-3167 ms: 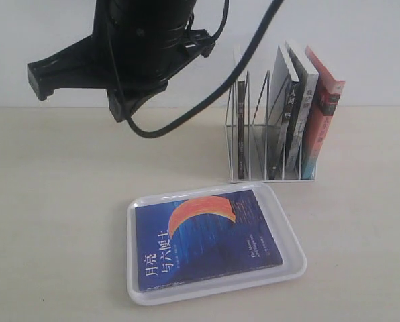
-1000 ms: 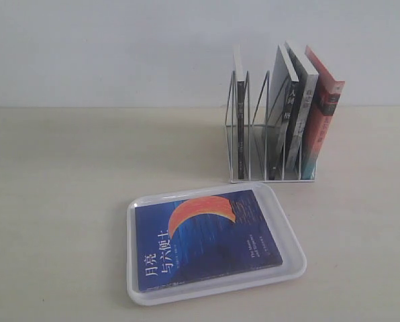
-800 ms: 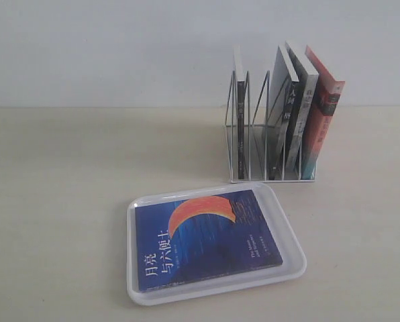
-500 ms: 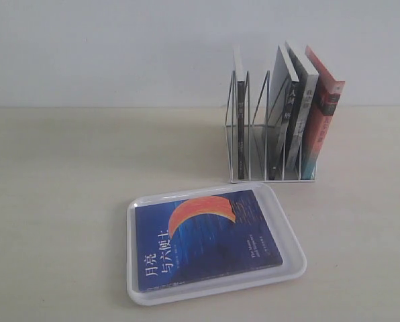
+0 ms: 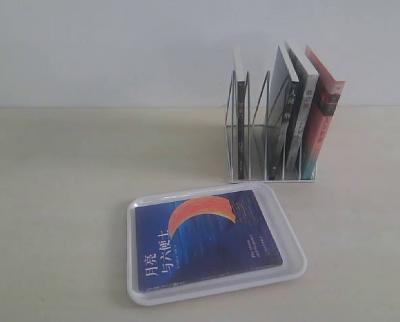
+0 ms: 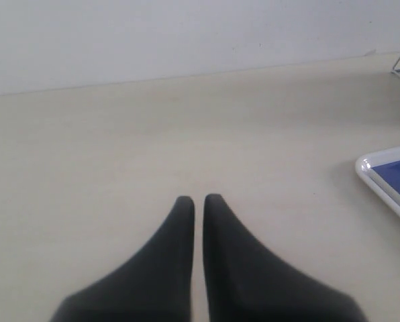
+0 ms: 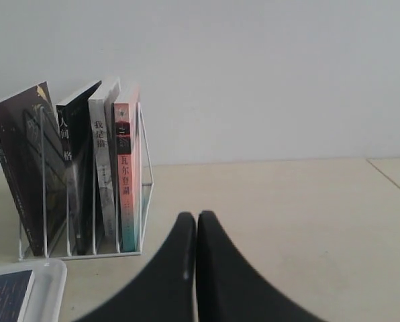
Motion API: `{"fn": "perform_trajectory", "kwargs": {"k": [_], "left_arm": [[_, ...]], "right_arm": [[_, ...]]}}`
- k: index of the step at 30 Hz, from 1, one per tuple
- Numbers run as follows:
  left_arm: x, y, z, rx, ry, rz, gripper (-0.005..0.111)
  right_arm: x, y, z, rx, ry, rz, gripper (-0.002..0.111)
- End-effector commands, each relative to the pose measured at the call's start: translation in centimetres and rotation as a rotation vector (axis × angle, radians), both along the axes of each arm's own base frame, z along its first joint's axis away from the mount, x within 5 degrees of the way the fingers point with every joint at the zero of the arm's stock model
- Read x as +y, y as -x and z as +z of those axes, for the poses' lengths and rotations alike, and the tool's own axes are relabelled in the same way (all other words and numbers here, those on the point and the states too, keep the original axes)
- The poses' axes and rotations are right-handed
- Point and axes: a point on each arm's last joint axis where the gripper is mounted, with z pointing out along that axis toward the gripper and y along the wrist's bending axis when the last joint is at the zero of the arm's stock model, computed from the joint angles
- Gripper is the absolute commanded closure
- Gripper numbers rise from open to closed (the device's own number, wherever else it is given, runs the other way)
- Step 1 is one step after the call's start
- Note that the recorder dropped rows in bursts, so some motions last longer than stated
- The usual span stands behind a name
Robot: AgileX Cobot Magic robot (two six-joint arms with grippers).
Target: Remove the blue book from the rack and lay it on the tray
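Pale beige table [image 5: 66, 168] against a plain white wall; neither arm shows in the exterior view.

Left gripper [image 6: 198, 199]: the dark fingers are drawn almost together, with only a thin slit between the tips. It carries nothing and hangs over bare tabletop.

Ahead of these fingertips and off to one side, well apart, is a corner of the tray [image 5: 136, 295]. The blue book [image 5: 207, 241] lies flat inside the tray, cover up, with the crescent and white characters showing. A narrow margin of white rim is free all round. By this layout the task appears complete.

Handling: the book looks like a thin paperback, so it is probably light and likely to sag if held by one corner. The cover may be glossy and slippery, though the exterior view is too soft to confirm it. Lying flat below the rim, it leaves little room to get a finger underneath. The stiffest place to grip would be the spine edge, with the finger pads across front and back covers.

The rack [image 5: 254, 134] stands just behind the tray. It holds a thin black-spined book [image 5: 240, 127] upright, then several leaning volumes that end with the red-and-teal-spined book [image 5: 321, 127].

Right gripper [image 7: 196, 216]: the fingers are pressed together and hold nothing. The rack is ahead of its tips and to one side, apart from them. A tray corner is nearer the gripper on that same side.
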Motion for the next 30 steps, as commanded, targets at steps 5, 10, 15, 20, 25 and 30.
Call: {"fn": "perform_trajectory", "kwargs": {"k": [5, 10, 15, 20, 25, 30], "left_arm": [[0.0, 0.0, 0.3, -0.022, 0.001, 0.002, 0.102], [0.0, 0.0, 0.3, -0.022, 0.001, 0.002, 0.102], [0.0, 0.0, 0.3, -0.022, 0.001, 0.002, 0.102], [0.0, 0.0, 0.3, -0.022, 0.001, 0.002, 0.102], [0.0, 0.0, 0.3, -0.022, 0.001, 0.002, 0.102], [0.0, 0.0, 0.3, -0.022, 0.001, 0.002, 0.102]], "right_arm": [[0.0, 0.7, -1.3, 0.106, 0.023, 0.007, 0.109], [0.1, 1.3, -2.0, 0.163, 0.036, 0.012, 0.109], [0.1, 1.4, -2.5, 0.22, 0.038, 0.015, 0.109], [0.1, 1.4, -2.5, 0.221, 0.035, 0.015, 0.109], [0.1, 1.4, -2.5, 0.221, 0.033, 0.014, 0.109], [0.1, 1.4, -2.4, 0.21, 0.032, 0.014, 0.109]]}}
